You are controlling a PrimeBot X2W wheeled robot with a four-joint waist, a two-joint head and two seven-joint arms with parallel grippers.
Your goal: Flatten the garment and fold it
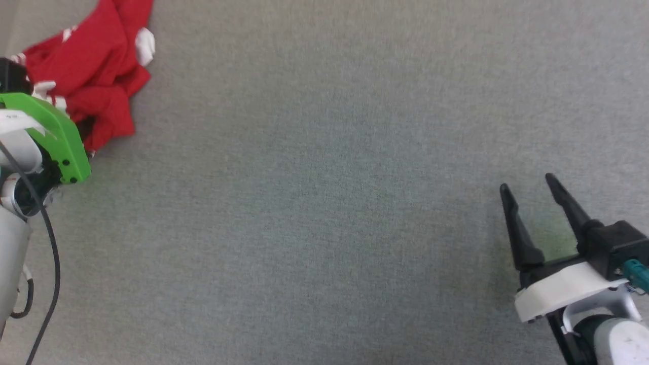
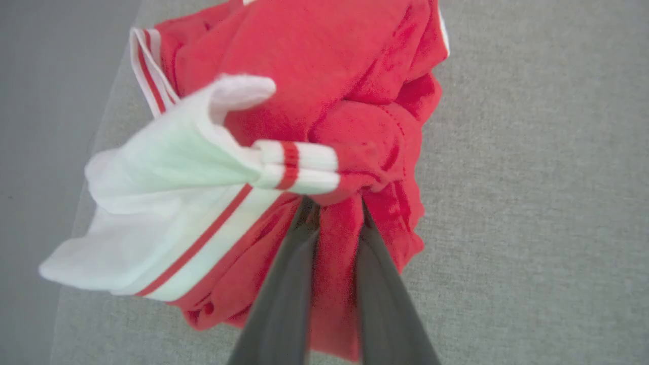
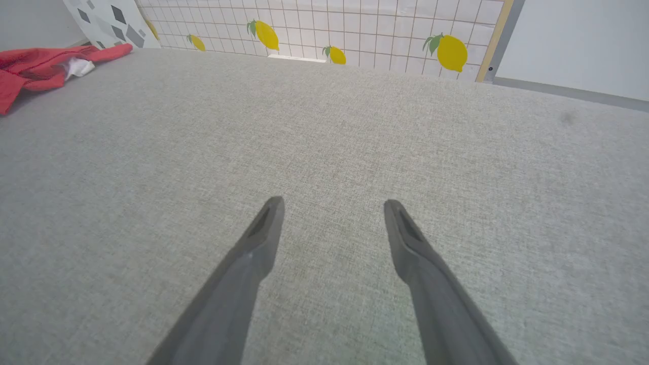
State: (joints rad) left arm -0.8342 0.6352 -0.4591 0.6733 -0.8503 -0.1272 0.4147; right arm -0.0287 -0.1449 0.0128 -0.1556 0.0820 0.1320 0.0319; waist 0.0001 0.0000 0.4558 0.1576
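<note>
The head view sets the garment (image 1: 96, 71) as a crumpled red heap at the upper left of the frame, half behind the left arm's green bracket (image 1: 56, 132), on a grey woven surface (image 1: 324, 213). It does not show the grip itself. The left wrist view does: the left gripper (image 2: 334, 209) has its two dark fingers drawn close together, tips sunk in the red cloth with a fold pinched between them, so it is clamped on the garment. That view also brings out a white sleeve (image 2: 167, 203) at the left of the frame, soft and slack, crossed by a thin red stripe, with a ribbed red-and-white band bunched just above the fingertips. The red fabric looks fleecy and lies in thick rolls. From the right wrist view the garment is a low red strip at the upper left with a scrap of white in it, well apart from the right gripper (image 3: 333, 204). Its tapered fingers are spread wide over bare grey weave, holding nothing. Behind, a white tiled wall (image 3: 385, 20) printed with yellow lemons runs along the top — the head view has none of it.
</note>
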